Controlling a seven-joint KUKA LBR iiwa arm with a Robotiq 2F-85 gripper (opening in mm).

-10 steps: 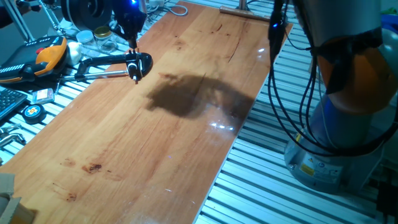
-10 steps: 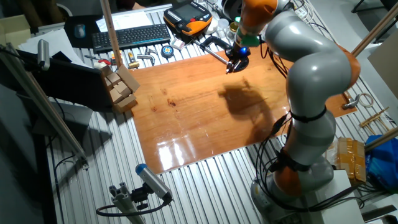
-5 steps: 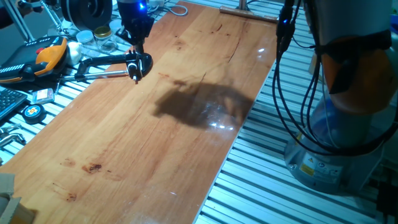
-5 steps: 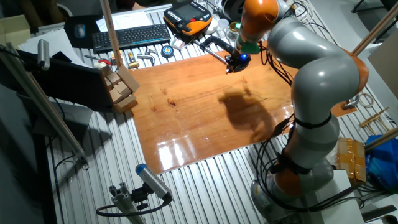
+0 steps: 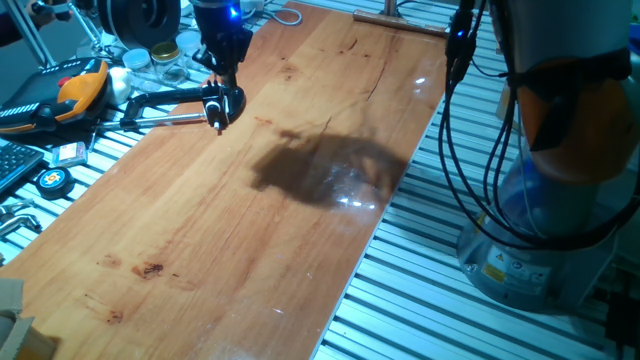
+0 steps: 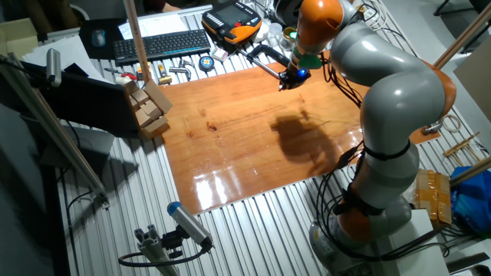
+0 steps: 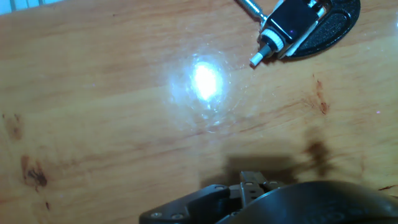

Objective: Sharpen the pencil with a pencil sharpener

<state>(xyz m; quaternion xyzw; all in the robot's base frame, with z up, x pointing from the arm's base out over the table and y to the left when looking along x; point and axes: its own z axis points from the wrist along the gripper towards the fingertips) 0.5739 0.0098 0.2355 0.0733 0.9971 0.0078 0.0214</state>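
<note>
Near edge of wooden table [image 5: 250, 260] bare, w/ the arm's dark shadow mid-board; arm [image 6: 383, 100] rises from its base at the table's side, bends over the board & reaches to the far edge, wrist pointing down; gripper [image 5: 222, 78] hangs just above the pencil sharpener [image 5: 222, 103], blue light lit on the wrist; hand view shows dark housing at bottom, jaws are together; in hand view the sharpener [image 7: 305, 28] lies on the wood, black rounded body w/ white tip, at the top right; black clamp arm [image 5: 160, 100] runs from it off the board; beyond: orange-and-black tool [image 5: 70, 90], keyboard [image 6: 157, 44].
</note>
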